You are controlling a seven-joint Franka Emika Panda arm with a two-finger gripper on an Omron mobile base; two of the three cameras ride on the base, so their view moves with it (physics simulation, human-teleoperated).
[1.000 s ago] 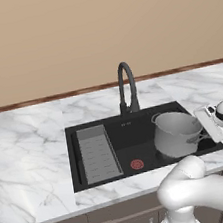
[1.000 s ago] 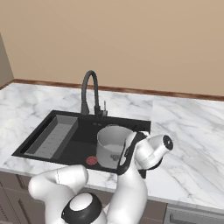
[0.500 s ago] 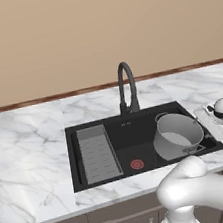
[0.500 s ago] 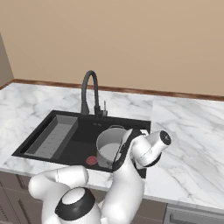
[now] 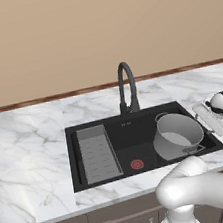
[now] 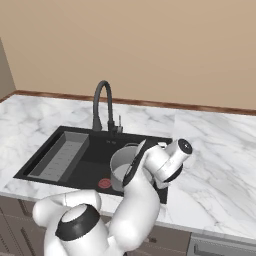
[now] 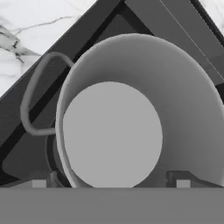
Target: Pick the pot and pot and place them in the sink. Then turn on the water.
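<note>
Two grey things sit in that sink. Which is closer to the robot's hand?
The round grey pot at the sink's right end, not the flat ribbed tray on the left.

glossy white arm (image 6: 135, 200) (rounded links), dark joints

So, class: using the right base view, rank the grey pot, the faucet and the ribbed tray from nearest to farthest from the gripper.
1. Grey pot, in the sink right beside the gripper.
2. Faucet, behind the basin.
3. Ribbed tray, at the sink's far left.
</note>
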